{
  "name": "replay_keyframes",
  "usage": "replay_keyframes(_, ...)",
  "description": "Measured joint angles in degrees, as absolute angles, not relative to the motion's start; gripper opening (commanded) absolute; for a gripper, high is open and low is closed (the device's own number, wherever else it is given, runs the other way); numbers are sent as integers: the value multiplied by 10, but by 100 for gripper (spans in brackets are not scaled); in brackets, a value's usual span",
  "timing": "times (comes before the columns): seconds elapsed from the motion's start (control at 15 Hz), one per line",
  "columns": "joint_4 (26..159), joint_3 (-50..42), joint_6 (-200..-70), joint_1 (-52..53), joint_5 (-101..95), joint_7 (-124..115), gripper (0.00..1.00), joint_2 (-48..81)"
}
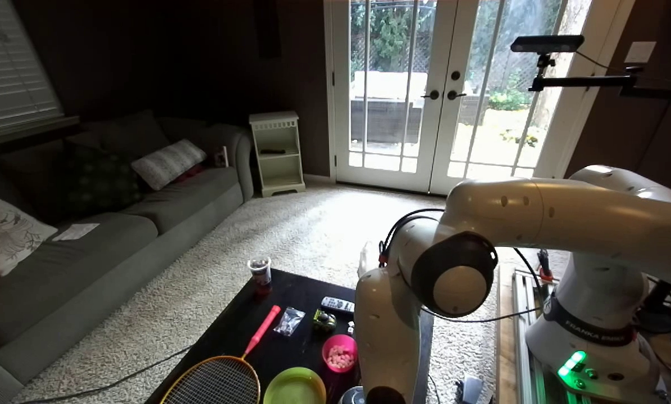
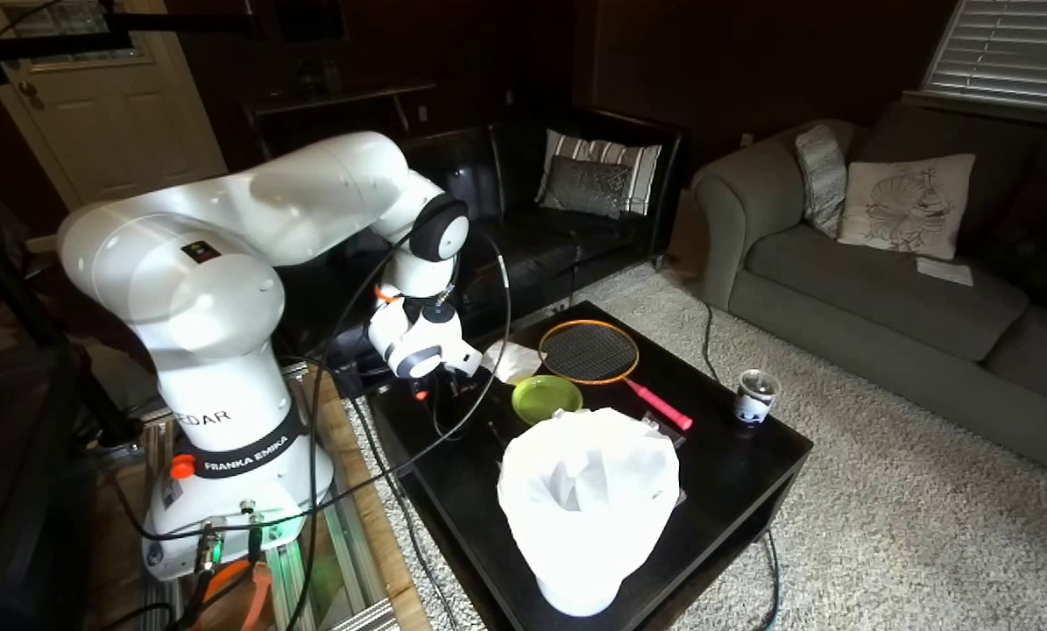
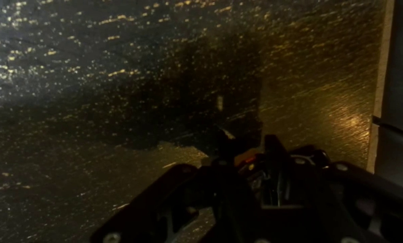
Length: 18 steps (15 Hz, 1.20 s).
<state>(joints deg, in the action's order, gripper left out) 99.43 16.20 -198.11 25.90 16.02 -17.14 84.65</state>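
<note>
In this dim room the dark surface point(image 2: 725, 482) carries several things. Near its edge is my tool point(image 3: 248, 145), with jaws only partly together. Between or behind them shows a small orange and red thing point(image 3: 247, 158), too dark to name exactly; whether I grasp it, I cannot tell. Near me is a green plate point(image 2: 548, 400), then a badminton racket point(image 2: 593, 355); farther, a cup point(image 2: 753, 403) stands.

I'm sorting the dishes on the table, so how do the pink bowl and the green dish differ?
The pink bowl is vivid pink; the green dish is lime green. The pink bowl looks narrower than the green dish. The pink bowl holds small pale pink pieces, while none show in the green dish. Both look round and sit on the black table.
</note>
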Motion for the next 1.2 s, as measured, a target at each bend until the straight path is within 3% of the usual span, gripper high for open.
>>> replay_keyframes(0.2,997,196,-1978,210,141,-170,7,852)
replay_keyframes(0.67,1078,322,-1957,-28,64,-158,7,853)
replay_keyframes(1.2,1157,402,-1738,-235,96,-112,7,852)
